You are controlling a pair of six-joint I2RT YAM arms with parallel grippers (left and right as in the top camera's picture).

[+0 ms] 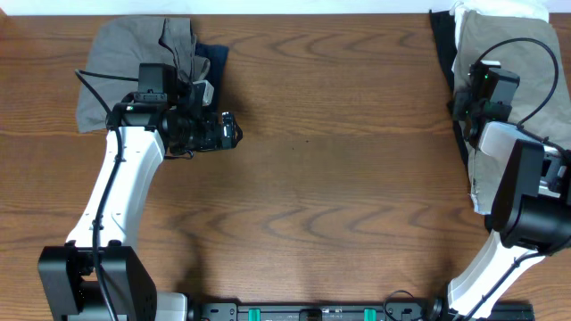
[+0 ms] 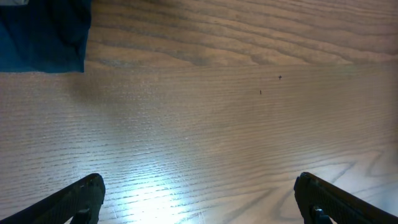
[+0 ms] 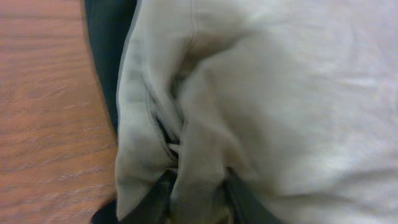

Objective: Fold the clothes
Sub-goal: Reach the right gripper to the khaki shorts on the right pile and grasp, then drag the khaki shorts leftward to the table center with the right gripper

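Khaki shorts (image 3: 280,93) in pinch of right end effector (image 3: 199,200), wrist-view only; left end effector (image 2: 199,190) spread wide.

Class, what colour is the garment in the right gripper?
Light khaki garment; clearest in right wrist view.

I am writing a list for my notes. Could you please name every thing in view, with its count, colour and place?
khaki shorts: one, light khaki, far right side of the table, under the right arm
dark garment: one, black or navy, strip along the shorts' left edge
white garment: one, white, far right corner, above the shorts
grey garment: one, grey-olive, far left corner
navy garment: one, navy blue, touching the grey garment's right side
table: one, brown wood, under everything
left gripper: one, black, open over bare wood
right gripper: one, black, closed on a fold of the khaki shorts
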